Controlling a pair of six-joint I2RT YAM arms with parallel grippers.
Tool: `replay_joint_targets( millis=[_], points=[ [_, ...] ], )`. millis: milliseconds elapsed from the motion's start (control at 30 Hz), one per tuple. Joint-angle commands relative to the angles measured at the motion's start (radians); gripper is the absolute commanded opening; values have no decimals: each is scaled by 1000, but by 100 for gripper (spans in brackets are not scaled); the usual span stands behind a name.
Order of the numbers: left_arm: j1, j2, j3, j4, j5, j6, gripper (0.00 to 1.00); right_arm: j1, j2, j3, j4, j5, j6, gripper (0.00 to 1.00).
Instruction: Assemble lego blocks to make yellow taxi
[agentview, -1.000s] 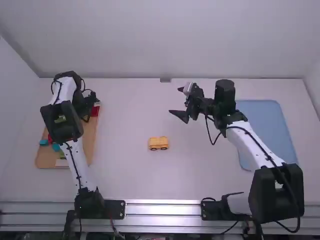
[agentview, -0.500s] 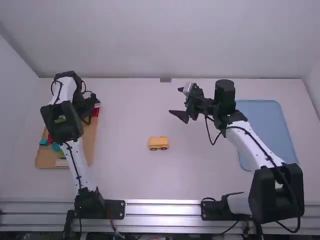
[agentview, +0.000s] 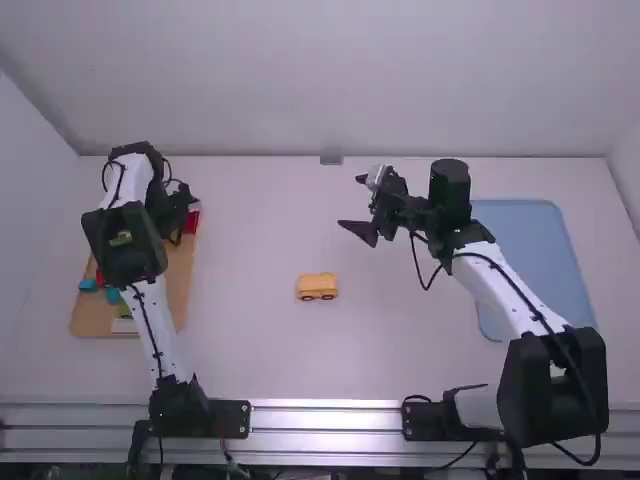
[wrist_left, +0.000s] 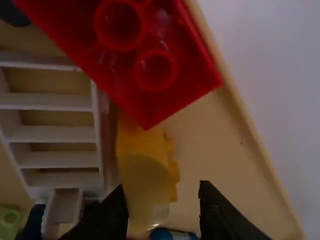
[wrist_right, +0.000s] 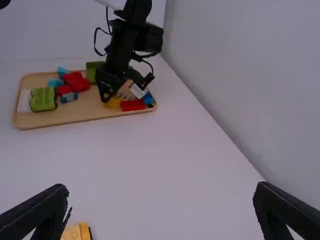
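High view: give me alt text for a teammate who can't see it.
A yellow toy car stands mid-table. At left, the left pincer is over a tan tray of colored blocks; the right pincer hangs open beyond the car, and a blue tray lies at right.

Robotics lab, two mounted arms (agentview: 505, 290)

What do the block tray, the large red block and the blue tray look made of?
Block tray: probably smooth wood, from its pale tan colour and rim.
Red block: glossy moulded plastic; highlights edge its round forms.
Blue tray: matte, evenly coloured; perhaps plastic, though coated metal is possible.
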Motion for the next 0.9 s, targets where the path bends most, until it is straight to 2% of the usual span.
replay_joint_targets(
  millis=[0,300,400,433,467,867],
  points=[
    [5,-7,14,-6,-5,-10,36,-2,8,-1,-3,-1,1,99],
    [11,-7,-2,-1,18,-7,36,-2,8,-1,-3,2,2,99],
    [11,-9,-24,-1,-12,-24,39,-2,8,-1,-3,30,2,99],
    [15,-10,-35,1,-10,-24,51,-2,8,-1,-3,38,2,99],
    [18,-14,-43,13,-2,-25,99,-1,8,-1,-3,44,1,99],
    [17,-69,-53,53,68,-27,99,-1,8,-1,0,43,1,99]
  ],
)
